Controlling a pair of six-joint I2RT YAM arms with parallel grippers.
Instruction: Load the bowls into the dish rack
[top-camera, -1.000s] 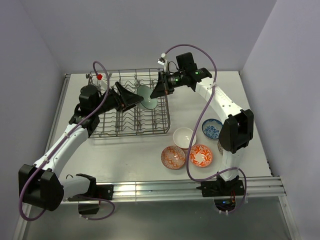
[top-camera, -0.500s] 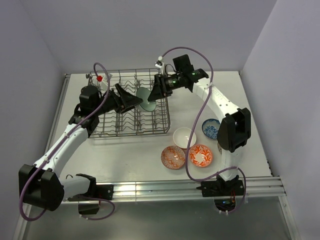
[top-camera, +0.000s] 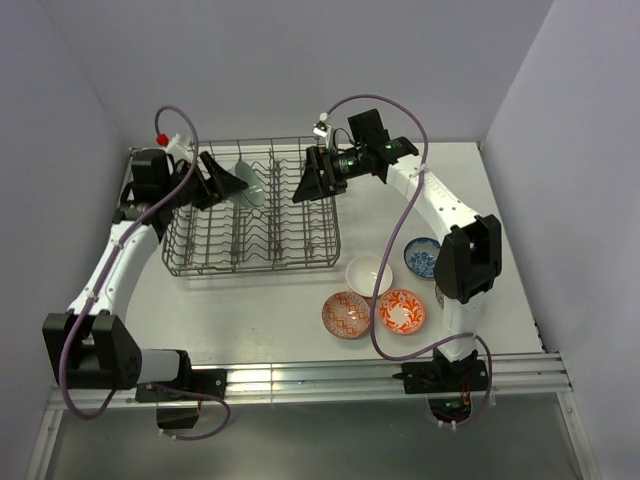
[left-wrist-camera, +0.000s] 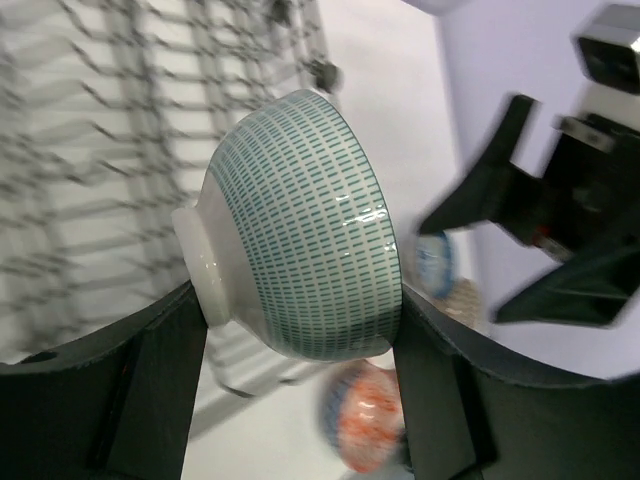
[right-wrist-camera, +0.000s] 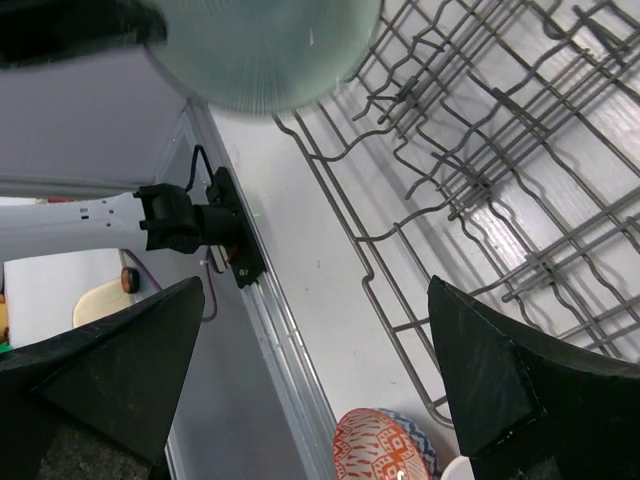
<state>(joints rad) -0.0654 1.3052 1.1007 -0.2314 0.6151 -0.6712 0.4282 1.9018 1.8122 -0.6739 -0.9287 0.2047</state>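
Observation:
My left gripper is shut on the pale green bowl and holds it on edge above the back middle of the dish rack. In the left wrist view this bowl sits between the fingers, pinched at foot and rim. My right gripper hangs open and empty over the rack's back right. From the right wrist, the green bowl shows at the top, above the rack wires. A white bowl, a blue-white bowl and two red-orange bowls lie on the table.
A grey-brown speckled bowl is mostly hidden behind the right arm's elbow. Walls close in the table at the back and on both sides. An aluminium rail runs along the near edge.
The right gripper opened and let go of the pale green bowl. The left arm swung left and back with the bowl, from right of mid-rack to the rack's back middle.

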